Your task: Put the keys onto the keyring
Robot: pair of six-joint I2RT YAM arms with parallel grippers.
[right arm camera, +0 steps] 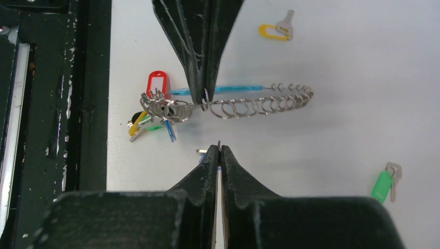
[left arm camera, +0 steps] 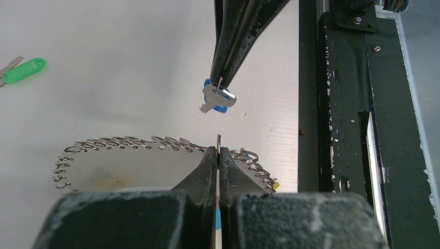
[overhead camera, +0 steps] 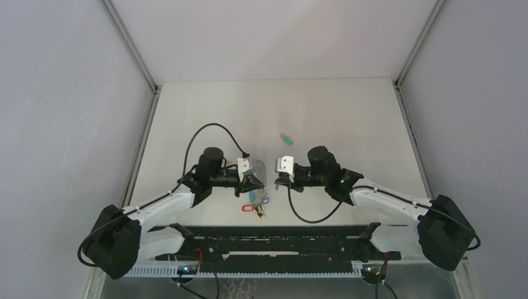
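Right pincer [left arm camera: 221, 83] pinches blue key [left arm camera: 218, 97] — dangling near keyring [right arm camera: 250, 107] (left pincer [right arm camera: 204, 97] clamps it).

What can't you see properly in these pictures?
Blue key: right wrist view, nearly all hidden behind the jaws of the right arm.
Green key: left wrist view, head cut off by left edge.
Keyring: top view, too small, partly covered by the jaws of the left arm.
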